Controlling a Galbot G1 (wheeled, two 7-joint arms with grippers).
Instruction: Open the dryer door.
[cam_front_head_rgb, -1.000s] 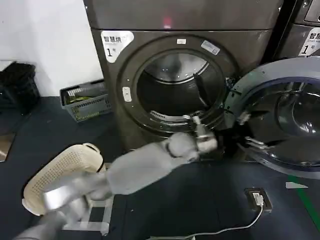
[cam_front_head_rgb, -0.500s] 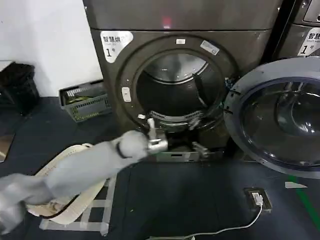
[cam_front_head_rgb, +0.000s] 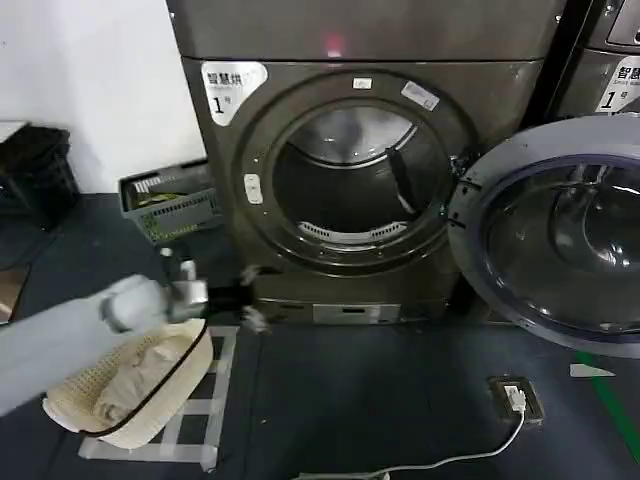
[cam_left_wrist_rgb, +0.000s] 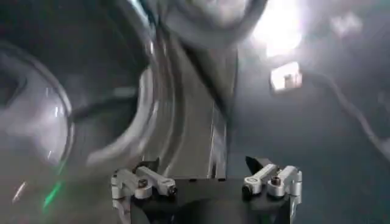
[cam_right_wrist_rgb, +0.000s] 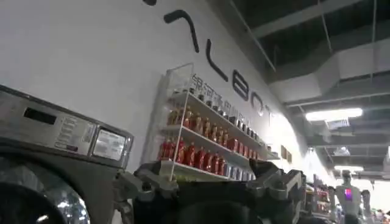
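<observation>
The dryer door (cam_front_head_rgb: 560, 235) stands swung wide open to the right of the machine, its grey inner side and dark glass bowl facing me. The round drum opening (cam_front_head_rgb: 350, 175) is uncovered. My left gripper (cam_front_head_rgb: 250, 297) hangs low in front of the dryer's lower left corner, well clear of the door. It is open with nothing between its fingers, as the left wrist view of the gripper (cam_left_wrist_rgb: 204, 164) confirms. My right gripper (cam_right_wrist_rgb: 204, 173) is raised and points at a wall with a bottle shelf; its fingers stand apart and hold nothing.
A cream laundry basket (cam_front_head_rgb: 130, 385) with clothes sits on the floor under my left arm. A grey basket (cam_front_head_rgb: 170, 202) stands by the wall. A floor socket (cam_front_head_rgb: 515, 397) with a white cable lies below the door. The neighbouring machine (cam_front_head_rgb: 612, 60) is at the far right.
My left arm has swept left and down, from beside the open door across the dryer's front to its lower left corner. The door has stayed open.
</observation>
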